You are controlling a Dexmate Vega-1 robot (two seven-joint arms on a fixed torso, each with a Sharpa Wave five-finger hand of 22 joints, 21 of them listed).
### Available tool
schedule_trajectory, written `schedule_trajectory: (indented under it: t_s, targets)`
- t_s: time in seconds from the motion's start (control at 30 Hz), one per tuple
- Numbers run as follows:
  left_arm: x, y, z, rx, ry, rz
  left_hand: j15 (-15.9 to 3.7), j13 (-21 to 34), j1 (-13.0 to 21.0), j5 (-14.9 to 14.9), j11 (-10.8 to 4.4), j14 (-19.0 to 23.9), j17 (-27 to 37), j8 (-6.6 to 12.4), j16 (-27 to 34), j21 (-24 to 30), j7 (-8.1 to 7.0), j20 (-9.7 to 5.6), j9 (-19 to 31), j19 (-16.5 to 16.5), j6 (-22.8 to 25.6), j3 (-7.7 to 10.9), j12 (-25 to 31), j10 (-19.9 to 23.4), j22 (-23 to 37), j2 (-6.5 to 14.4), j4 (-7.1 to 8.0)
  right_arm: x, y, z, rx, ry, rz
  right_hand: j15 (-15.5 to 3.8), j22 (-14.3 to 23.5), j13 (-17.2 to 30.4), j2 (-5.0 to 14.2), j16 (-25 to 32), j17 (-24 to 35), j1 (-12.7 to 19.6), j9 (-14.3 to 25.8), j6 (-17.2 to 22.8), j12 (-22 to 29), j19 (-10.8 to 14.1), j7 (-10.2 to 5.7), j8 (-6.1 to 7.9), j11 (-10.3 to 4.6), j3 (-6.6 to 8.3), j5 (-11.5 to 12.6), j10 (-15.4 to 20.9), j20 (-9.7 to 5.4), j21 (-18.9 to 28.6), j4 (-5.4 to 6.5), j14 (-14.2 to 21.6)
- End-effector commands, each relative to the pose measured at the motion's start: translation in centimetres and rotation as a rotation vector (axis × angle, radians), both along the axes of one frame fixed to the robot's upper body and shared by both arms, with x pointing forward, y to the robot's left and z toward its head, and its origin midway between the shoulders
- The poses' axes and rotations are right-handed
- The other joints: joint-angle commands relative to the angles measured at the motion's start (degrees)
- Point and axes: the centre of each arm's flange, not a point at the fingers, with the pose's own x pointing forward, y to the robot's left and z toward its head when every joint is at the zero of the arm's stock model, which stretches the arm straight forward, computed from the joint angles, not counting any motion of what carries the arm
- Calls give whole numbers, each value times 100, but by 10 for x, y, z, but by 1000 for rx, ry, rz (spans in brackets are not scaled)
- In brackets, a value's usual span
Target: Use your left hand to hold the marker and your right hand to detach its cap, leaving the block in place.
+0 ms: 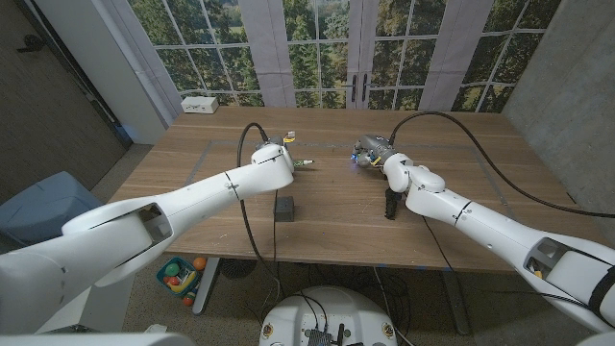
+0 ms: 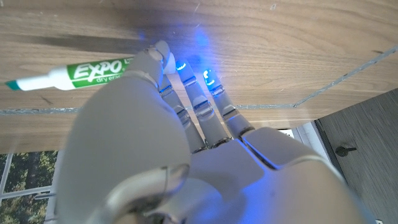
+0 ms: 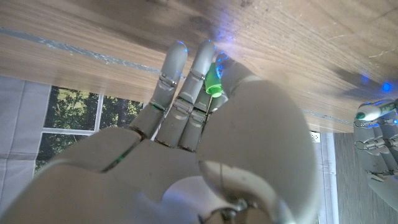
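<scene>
My left hand [image 1: 277,151] is at the middle of the table and grips a white marker [image 1: 304,165] with a green label. In the left wrist view the marker [image 2: 74,74] sticks out past the fingers [image 2: 199,93], its bare tip pointing away from the hand. My right hand [image 1: 371,152] is a short way to the right, apart from the marker. It pinches the green cap [image 3: 213,81] between thumb and fingers [image 3: 186,74]. The left hand [image 3: 376,134] with the marker end also shows in the right wrist view. A small dark block [image 1: 283,207] sits on the table nearer me, untouched.
A white box [image 1: 200,104] lies at the table's [image 1: 461,144] far left corner. Black cables [image 1: 500,168] run across the wood to both hands. A blue bin [image 1: 43,207] and a basket of toys [image 1: 183,277] stand on the floor at the left.
</scene>
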Motion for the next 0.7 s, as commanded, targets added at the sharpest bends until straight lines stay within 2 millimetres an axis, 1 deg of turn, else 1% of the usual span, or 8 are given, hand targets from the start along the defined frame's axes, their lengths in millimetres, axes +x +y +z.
schedule_trajectory:
  t_s: [0.03, 0.13, 0.27, 0.33, 0.43, 0.6, 0.63, 0.7]
  targets:
    - [1, -6, 3, 96, 65, 52, -655, 547, 24, -312, -15, -230, -71, -244, -118, -72, 475, -235, -50, -170, 52, -46, -172, 601, 4, 124, -18, 3, 1, -1, -25, 38, -56, -246, 3, -87, -265, -203, -164, -40, -12, -304, -68, -274, -11, -156, 13, -56, 13, -313, -826, -43, -6, -207]
    - [2, -8, 5, 141, 88, 13, -646, 459, 18, -482, -6, -386, -155, -373, -198, -115, 485, -189, -95, -262, -44, -74, -199, 422, -3, 110, -4, 2, 1, -1, -25, 36, -60, -253, -23, -196, -305, -325, -313, -107, -33, -579, -79, -555, -23, -264, 1, -187, 6, -629, -774, -82, 20, -353]
    - [2, -9, 6, 160, 110, 15, -618, 187, -266, -821, 63, -870, -363, -624, -303, -239, 483, -83, -298, -441, -662, -177, -375, -501, -12, 6, 70, 1, 1, -2, -32, 19, -74, -181, -94, -345, -213, -510, -477, -436, -62, -901, -85, -929, -97, -307, -18, -331, 10, -1091, -733, -315, 159, -752]
    - [2, -9, 7, 170, 117, 13, -558, 21, -462, -978, 63, -1123, -472, -639, -328, -309, 419, -27, -436, -539, -964, -227, -391, -921, -12, -73, 107, 0, 1, -1, -31, 25, -73, -138, -99, -413, -190, -550, -517, -663, -76, -1046, -69, -976, -152, -305, -38, -429, -16, -1220, -694, -419, 221, -937]
    - [1, -10, 8, 179, 127, 13, -491, -164, -803, -1192, 215, -1601, -616, -641, -363, -405, 365, 53, -590, -656, -1375, -340, -412, -1537, -15, -216, 180, -1, 1, -2, -36, 10, -83, -66, -107, -489, -231, -631, -576, -956, -96, -1218, -89, -984, -188, -304, -84, -550, -63, -1491, -601, -532, 275, -1221]
    - [-1, -10, 10, 180, 130, 3, -219, -448, -1188, -1556, 434, -2297, -805, -664, -320, -614, 77, 221, -838, -897, -2189, -492, -417, -2772, -22, -355, 212, -4, -1, -2, -29, -16, -77, 6, -123, -627, -283, -673, -521, -1409, -151, -1518, -72, -1032, -273, -302, -51, -775, -177, -1837, -175, -806, 319, -1842]
    - [-2, -11, 10, 180, 127, 2, -74, -512, -1243, -1634, 494, -2491, -856, -657, -332, -653, 43, 250, -889, -907, -2361, -507, -411, -3024, -24, -364, 209, -4, -1, -2, -25, -22, -71, 18, -128, -672, -270, -659, -478, -1552, -173, -1627, -71, -1070, -291, -310, -54, -836, -216, -1948, -6, -914, 345, -2008]
    - [-3, -11, 11, 180, 123, 0, -25, -567, -1301, -1702, 525, -2587, -899, -651, -318, -700, 55, 281, -932, -943, -2504, -527, -404, -3223, -26, -381, 209, -6, -3, -2, -19, -31, -63, 55, -130, -710, -264, -673, -459, -1712, -194, -1676, -72, -1082, -295, -299, -44, -891, -248, -2061, 125, -1006, 385, -2176]
